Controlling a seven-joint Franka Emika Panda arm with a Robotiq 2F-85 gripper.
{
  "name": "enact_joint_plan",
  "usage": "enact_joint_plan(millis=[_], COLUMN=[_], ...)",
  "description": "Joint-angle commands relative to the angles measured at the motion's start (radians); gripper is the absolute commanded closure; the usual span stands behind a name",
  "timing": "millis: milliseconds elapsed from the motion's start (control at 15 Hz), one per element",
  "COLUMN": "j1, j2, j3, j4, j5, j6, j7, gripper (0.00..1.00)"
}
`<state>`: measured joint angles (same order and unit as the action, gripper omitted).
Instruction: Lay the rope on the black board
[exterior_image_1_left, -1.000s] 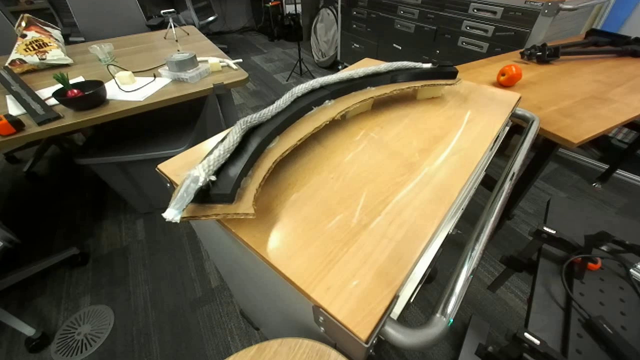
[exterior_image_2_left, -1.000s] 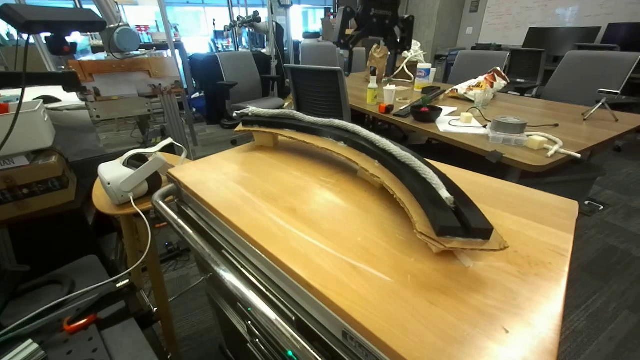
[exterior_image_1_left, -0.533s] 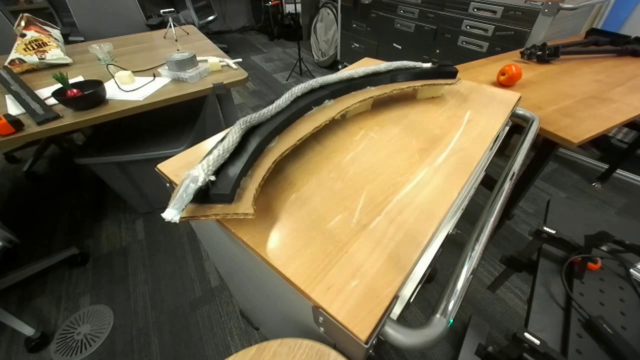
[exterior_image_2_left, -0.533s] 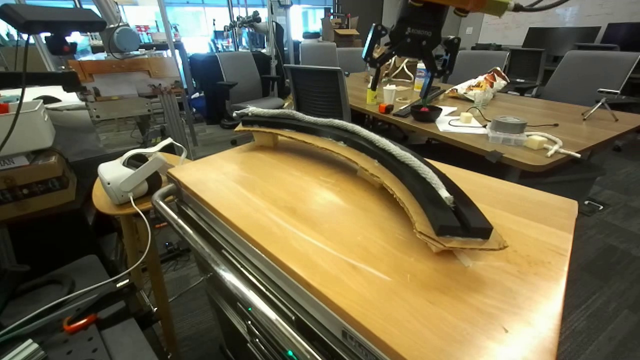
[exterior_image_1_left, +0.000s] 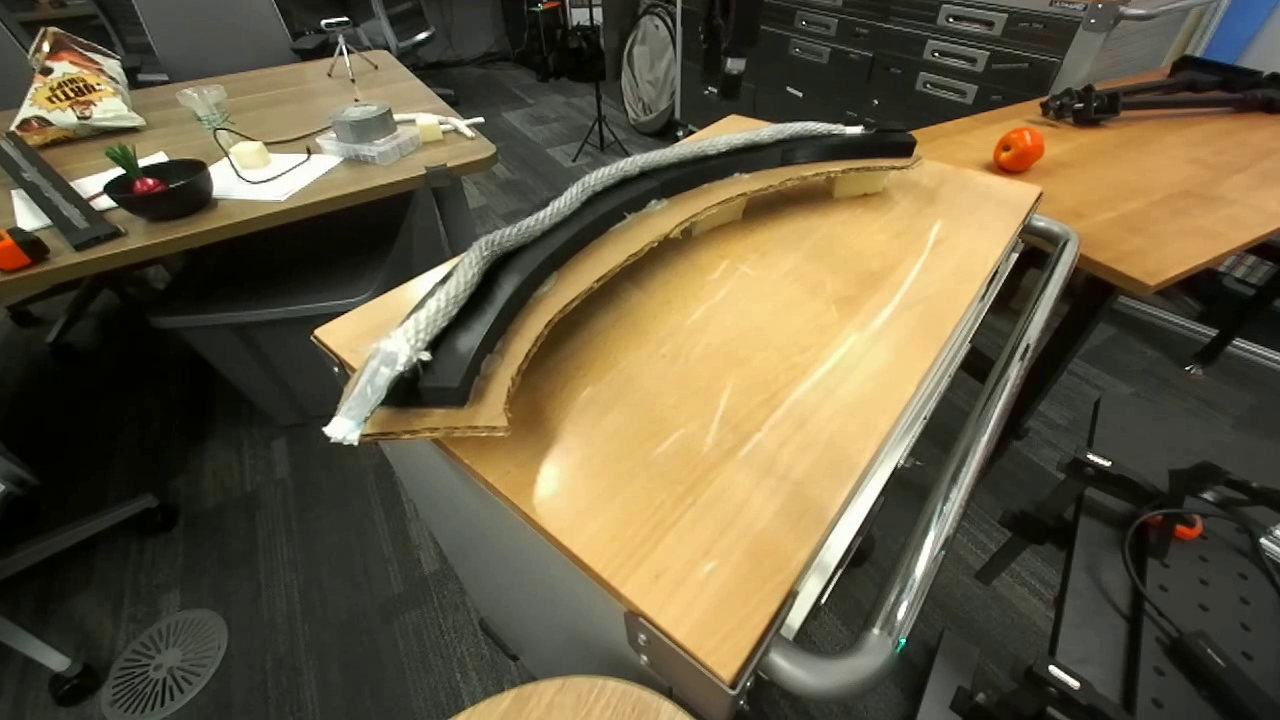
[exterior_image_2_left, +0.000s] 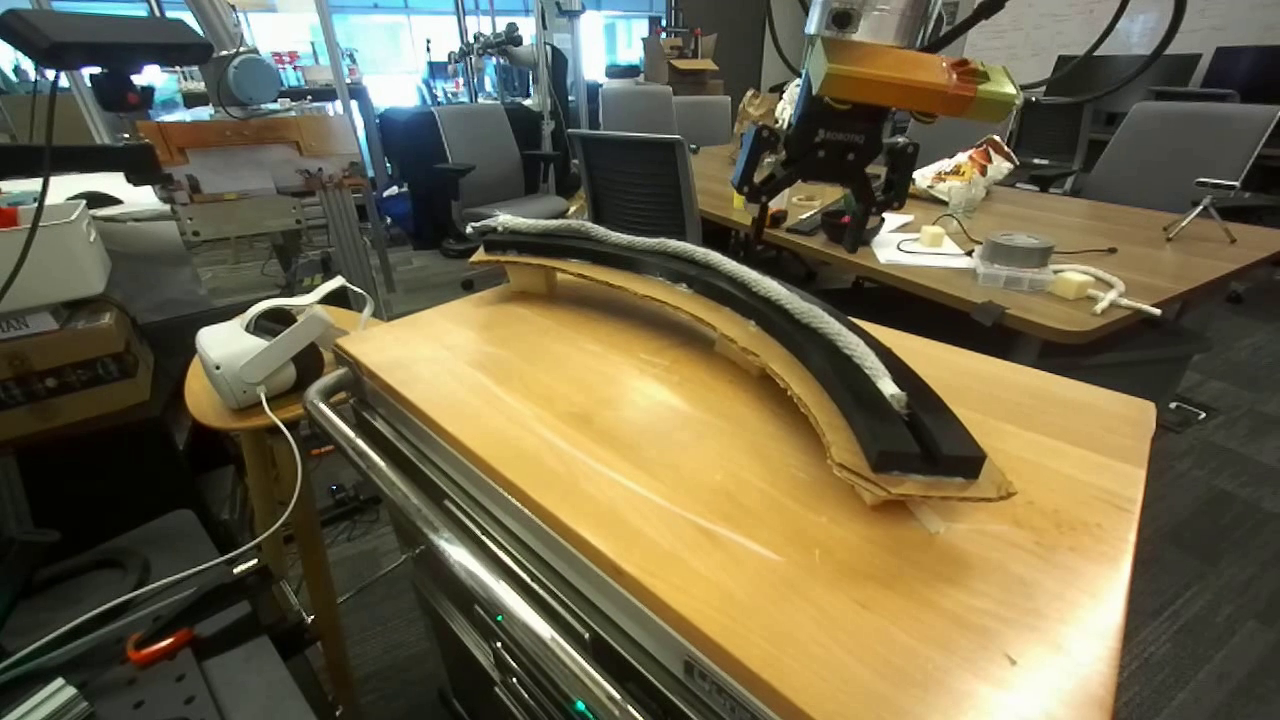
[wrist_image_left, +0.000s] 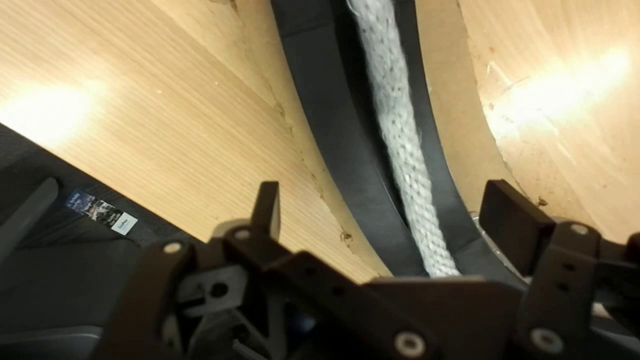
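Two fingers (wrist_image_left: 265, 210) of the gripper (exterior_image_2_left: 806, 232) stand wide apart, and we see nothing held between them. The gripper hangs over the rope (wrist_image_left: 400, 135), clear of it; in the wrist view we see the rope in the gap between the fingers, beneath them. The rope lies lengthwise on the board (wrist_image_left: 325, 100), following its curve in both exterior views, with a dark strip of the board's groove showing beside it. How deep it sits there, we cannot tell. In an exterior view we see its taped end (exterior_image_1_left: 370, 385) run past the board's end, out to the corner of the cardboard (exterior_image_1_left: 492, 405) underneath; its frayed end (exterior_image_2_left: 895, 395) stops short of the board's opposite tip. Pale blocks (exterior_image_1_left: 858, 185) prop the cardboard above the table (exterior_image_2_left: 650, 450), and a metal rail (exterior_image_1_left: 953, 500) runs along the table's side. Just past the rail, we see a headset (exterior_image_2_left: 250, 355) on a stool (exterior_image_2_left: 210, 410). Across the table, a desk (exterior_image_1_left: 430, 165) bears a roll of tape (exterior_image_1_left: 363, 123), a black bowl (exterior_image_1_left: 165, 195) and a chip bag (exterior_image_1_left: 75, 95). On a second table (exterior_image_1_left: 1180, 190) we make out an orange-red fruit (exterior_image_1_left: 1019, 150).
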<state>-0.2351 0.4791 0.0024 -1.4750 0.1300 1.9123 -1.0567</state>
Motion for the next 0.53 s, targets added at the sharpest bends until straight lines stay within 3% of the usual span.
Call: enact_joint_plan(millis=[0, 467], j1=[0.0, 0.037], j2=[-0.001, -0.05], j3=[-0.002, -0.032], j4=[0.0, -0.061], j5=[0.001, -0.183], j6=[-0.002, 0.023], j7=[-0.008, 0.003], gripper=[0.0, 0.0])
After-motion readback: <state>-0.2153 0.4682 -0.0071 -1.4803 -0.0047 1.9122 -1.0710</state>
